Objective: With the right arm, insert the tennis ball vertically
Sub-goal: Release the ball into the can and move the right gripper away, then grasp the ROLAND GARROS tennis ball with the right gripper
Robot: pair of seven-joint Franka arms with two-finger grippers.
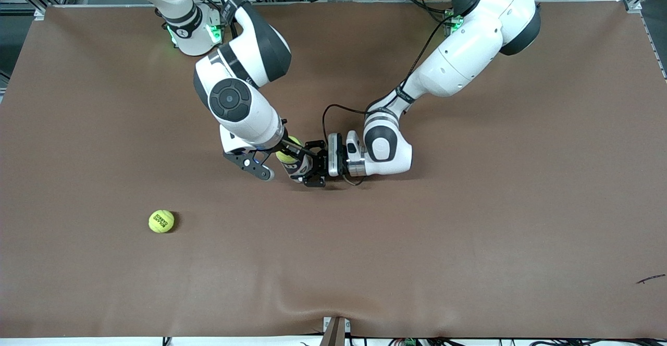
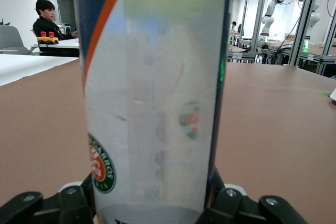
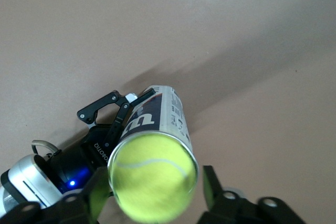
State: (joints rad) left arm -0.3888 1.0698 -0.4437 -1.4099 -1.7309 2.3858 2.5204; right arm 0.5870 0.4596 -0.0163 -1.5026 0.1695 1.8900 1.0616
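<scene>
A clear tennis-ball can point(image 1: 299, 169) with a printed label stands upright at the table's middle. My left gripper point(image 1: 311, 167) is shut on its lower part. In the left wrist view the can point(image 2: 157, 77) fills the space between the fingers of the left gripper point(image 2: 152, 205). My right gripper point(image 1: 284, 154) is over the can's mouth. A yellow tennis ball point(image 1: 288, 148) sits in that mouth. In the right wrist view the ball point(image 3: 152, 177) lies inside the can's rim point(image 3: 181, 129). The right gripper point(image 3: 155, 195) straddles it, and its fingers point(image 3: 211, 187) stand a little off the ball.
A second yellow tennis ball point(image 1: 161, 221) lies on the brown table cover point(image 1: 469, 231), nearer the front camera and toward the right arm's end. The left gripper's body point(image 3: 79, 161) shows beside the can in the right wrist view.
</scene>
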